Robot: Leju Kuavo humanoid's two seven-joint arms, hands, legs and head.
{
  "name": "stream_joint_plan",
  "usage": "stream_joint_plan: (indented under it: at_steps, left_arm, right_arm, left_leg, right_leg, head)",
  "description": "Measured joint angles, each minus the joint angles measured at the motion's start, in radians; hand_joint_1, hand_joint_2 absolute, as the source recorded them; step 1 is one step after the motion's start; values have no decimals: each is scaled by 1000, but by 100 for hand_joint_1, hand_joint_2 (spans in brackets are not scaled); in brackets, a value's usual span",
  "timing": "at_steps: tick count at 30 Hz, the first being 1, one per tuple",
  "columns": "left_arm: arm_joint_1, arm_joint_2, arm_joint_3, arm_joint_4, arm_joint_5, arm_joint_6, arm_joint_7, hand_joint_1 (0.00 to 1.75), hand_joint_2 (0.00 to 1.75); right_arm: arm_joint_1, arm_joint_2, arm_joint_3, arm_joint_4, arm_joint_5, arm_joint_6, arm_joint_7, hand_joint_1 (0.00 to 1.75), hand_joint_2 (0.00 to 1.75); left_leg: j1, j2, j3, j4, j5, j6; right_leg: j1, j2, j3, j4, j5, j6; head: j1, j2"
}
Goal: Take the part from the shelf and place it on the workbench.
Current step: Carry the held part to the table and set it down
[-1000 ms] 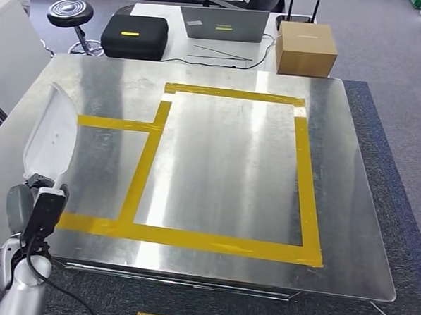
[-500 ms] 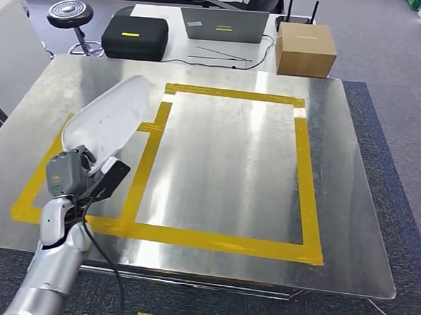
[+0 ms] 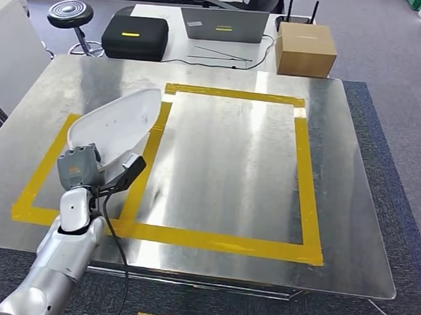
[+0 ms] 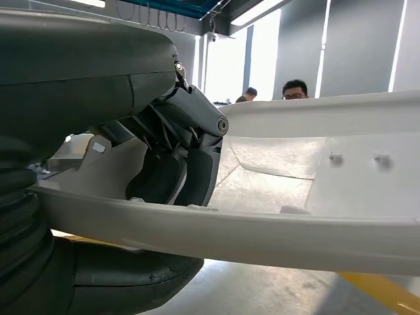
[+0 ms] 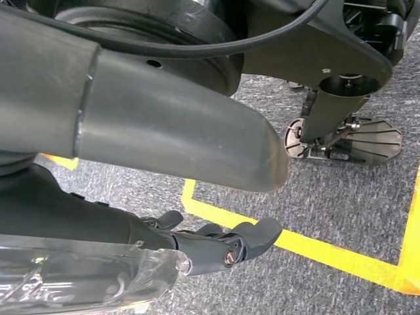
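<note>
**White shell part held over the workbench's taped corner**

Gripping the white shell-shaped part, the left hand reached in over the near left of the workbench. From the head view the grey hand sat at the part's near end, with the silver arm rising from below and a black cable looping beside it. The part stretched away and to the right from the hand, its hollow side facing up, its far tip lying over the yellow tape that divided a small left rectangle from a larger right one. Whether the part touched the metal top or was held just above it could not be told.

In the left wrist view the dark fingers curled inside the hollow of the part and the thick thumb lay under its near edge, so the rim was clamped between them; two small studs showed on the inner wall.

The right hand hung low over grey carpet marked with yellow floor tape. Its dark fingers lay loosely extended beneath the grey thumb, apart and holding nothing.

Beyond the workbench stood a white table carrying a black zip case, a grey laptop, a cardboard box and a black router with two antennas. A round black stool stood to the far left of it.
</note>
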Motion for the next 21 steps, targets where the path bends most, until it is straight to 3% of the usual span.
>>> stream_joint_plan:
  at_steps: [3,7,8,11,12,21]
  left_arm:
    - [-9,9,1,28,-3,1,9,155,175]
    - [-20,20,1,57,-6,-2,34,173,175]
    - [-22,24,1,65,-7,-3,44,152,175]
    - [-29,40,4,86,-7,-2,63,22,175]
    - [-30,46,8,92,-7,1,66,0,175]
    - [-34,71,64,116,-7,29,72,0,175]
  right_arm:
    - [0,1,-2,0,4,-1,1,0,0]
    - [0,1,-2,0,6,-2,1,0,175]
    - [0,2,-2,0,6,-2,1,0,175]
    - [0,2,-5,0,8,-2,1,0,175]
    - [0,2,-6,0,8,-2,1,0,175]
    - [1,2,-30,0,11,-7,-1,0,175]
  left_leg:
    - [0,0,0,0,0,0]
    - [0,0,0,0,0,0]
    - [0,0,0,0,0,0]
    - [0,0,0,0,0,0]
    - [0,0,0,0,0,0]
    - [0,0,0,0,1,0]
  right_leg:
    - [0,0,0,0,0,0]
    - [0,0,0,0,0,0]
    - [0,0,0,0,0,0]
    - [0,0,0,0,0,0]
    - [0,0,0,0,0,0]
    - [0,0,0,0,0,0]
  head:
    - [0,0]
    - [0,0]
    - [0,0]
    - [0,0]
    - [0,0]
    - [0,0]
